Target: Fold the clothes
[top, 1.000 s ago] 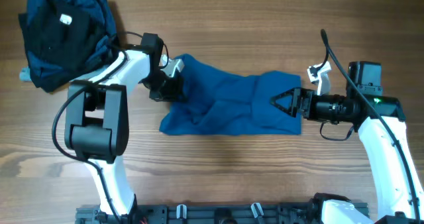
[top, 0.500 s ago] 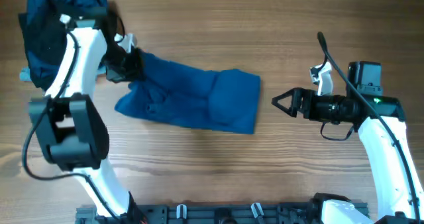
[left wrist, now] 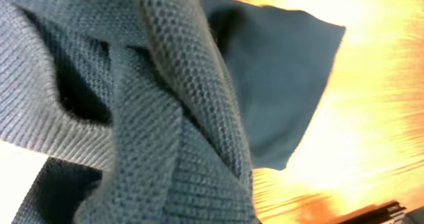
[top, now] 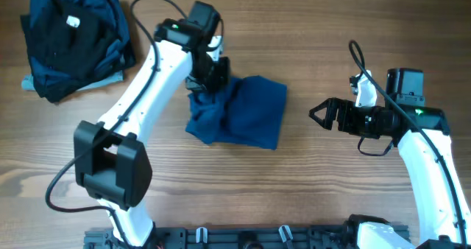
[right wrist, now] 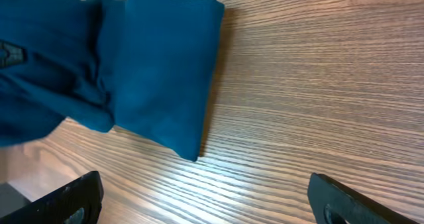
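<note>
A blue knit garment [top: 243, 115] lies bunched in the middle of the wooden table. My left gripper [top: 208, 78] is at its upper left corner, shut on the cloth and carrying that edge over the rest. In the left wrist view the knit fabric [left wrist: 165, 118] fills the left half of the frame and hides the fingers. My right gripper [top: 321, 113] is open and empty, apart from the garment, to its right. In the right wrist view [right wrist: 205, 204] the garment's folded edge [right wrist: 165, 78] lies ahead of the open fingers.
A pile of dark blue and black clothes [top: 70, 39] sits at the back left corner of the table. Bare wood [top: 316, 183] lies in front of the garment and between it and the right arm.
My left gripper swung left with the garment's end, then back right over the garment, bunching it. My right gripper stayed open and barely moved.
</note>
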Controlling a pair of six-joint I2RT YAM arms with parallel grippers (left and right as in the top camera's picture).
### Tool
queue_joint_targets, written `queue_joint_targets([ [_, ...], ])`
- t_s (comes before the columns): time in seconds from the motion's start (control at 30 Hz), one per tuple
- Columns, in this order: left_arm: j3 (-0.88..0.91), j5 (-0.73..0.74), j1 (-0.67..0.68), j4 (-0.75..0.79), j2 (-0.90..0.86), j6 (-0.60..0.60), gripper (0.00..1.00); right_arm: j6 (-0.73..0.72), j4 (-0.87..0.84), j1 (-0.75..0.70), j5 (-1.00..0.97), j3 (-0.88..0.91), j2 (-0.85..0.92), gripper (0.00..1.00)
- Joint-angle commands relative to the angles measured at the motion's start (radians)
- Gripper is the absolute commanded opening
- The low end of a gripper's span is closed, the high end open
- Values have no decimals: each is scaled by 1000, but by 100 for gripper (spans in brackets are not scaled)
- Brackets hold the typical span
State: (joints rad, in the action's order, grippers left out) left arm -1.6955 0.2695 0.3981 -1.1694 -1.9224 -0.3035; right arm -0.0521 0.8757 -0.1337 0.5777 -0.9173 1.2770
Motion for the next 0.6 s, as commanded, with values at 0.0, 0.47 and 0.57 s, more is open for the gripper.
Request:
queue_joint_targets([
  [0.0, -18, 6, 66, 43, 18, -76, 9, -11, 1, 3, -21, -6, -13, 99],
  [0.47, -18, 6, 246, 191, -38, -79, 14, -12, 18, 3, -21, -6, -13, 99],
  [0.57, -18, -114, 220, 170, 34, -74, 23, -45, -2, 3, 41, -6, -13, 100],
])
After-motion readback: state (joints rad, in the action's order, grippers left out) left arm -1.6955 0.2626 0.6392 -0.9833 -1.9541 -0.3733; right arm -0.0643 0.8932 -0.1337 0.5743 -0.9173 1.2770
